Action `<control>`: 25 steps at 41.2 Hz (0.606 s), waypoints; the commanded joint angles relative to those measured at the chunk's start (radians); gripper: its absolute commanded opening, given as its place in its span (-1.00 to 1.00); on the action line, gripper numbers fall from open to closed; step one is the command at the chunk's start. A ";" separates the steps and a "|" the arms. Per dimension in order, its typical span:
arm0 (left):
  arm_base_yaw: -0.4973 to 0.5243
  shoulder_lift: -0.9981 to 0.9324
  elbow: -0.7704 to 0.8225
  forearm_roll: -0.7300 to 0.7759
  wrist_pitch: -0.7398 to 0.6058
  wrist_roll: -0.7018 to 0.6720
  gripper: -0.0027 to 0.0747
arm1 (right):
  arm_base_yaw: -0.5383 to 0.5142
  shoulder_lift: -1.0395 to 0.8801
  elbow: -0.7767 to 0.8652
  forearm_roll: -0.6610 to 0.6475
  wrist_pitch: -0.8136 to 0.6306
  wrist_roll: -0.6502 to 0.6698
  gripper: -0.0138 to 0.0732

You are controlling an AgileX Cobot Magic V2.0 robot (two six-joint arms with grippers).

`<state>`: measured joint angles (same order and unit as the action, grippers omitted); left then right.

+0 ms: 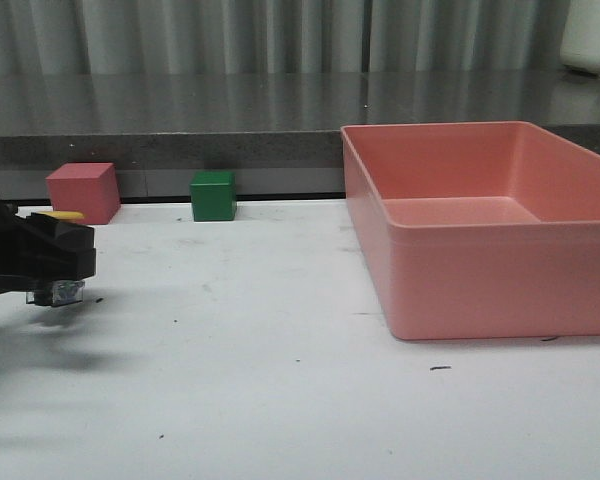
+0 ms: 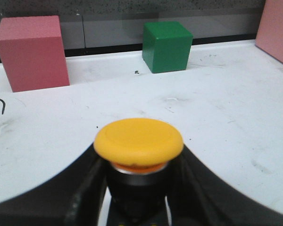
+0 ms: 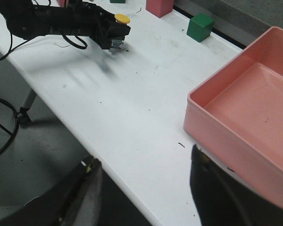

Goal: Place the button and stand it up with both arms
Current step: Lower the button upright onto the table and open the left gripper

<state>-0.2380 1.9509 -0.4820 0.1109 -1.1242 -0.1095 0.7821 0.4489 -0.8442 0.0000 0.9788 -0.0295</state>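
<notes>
My left gripper (image 1: 68,250) is shut on the button (image 2: 138,140), which has a yellow mushroom cap and a black collar. It holds the button upright, cap up, with the clear base (image 1: 58,292) just above the white table at the far left. The button also shows in the right wrist view (image 3: 121,19), held by the left gripper (image 3: 114,32). My right gripper (image 3: 144,162) is open and empty, high above the table's near edge, and it is out of the front view.
A pink cube (image 1: 82,191) and a green cube (image 1: 213,195) stand at the table's back edge. A large pink bin (image 1: 490,235) fills the right side. The white table (image 1: 280,380) stretches between them. A grey ledge runs behind.
</notes>
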 commanded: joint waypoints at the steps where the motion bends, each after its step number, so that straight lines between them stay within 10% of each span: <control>1: 0.001 -0.021 -0.026 -0.009 -0.216 -0.010 -0.36 | -0.001 0.006 -0.022 -0.011 -0.066 -0.011 0.32; 12: 0.001 0.023 -0.053 -0.009 -0.221 -0.010 -0.32 | -0.001 0.006 -0.022 -0.011 -0.066 -0.011 0.32; 25: 0.001 -0.003 0.004 -0.009 -0.241 -0.010 0.22 | -0.001 0.006 -0.022 -0.011 -0.066 -0.011 0.32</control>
<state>-0.2380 2.0078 -0.4863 0.1109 -1.1440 -0.1095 0.7821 0.4489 -0.8442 0.0000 0.9788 -0.0295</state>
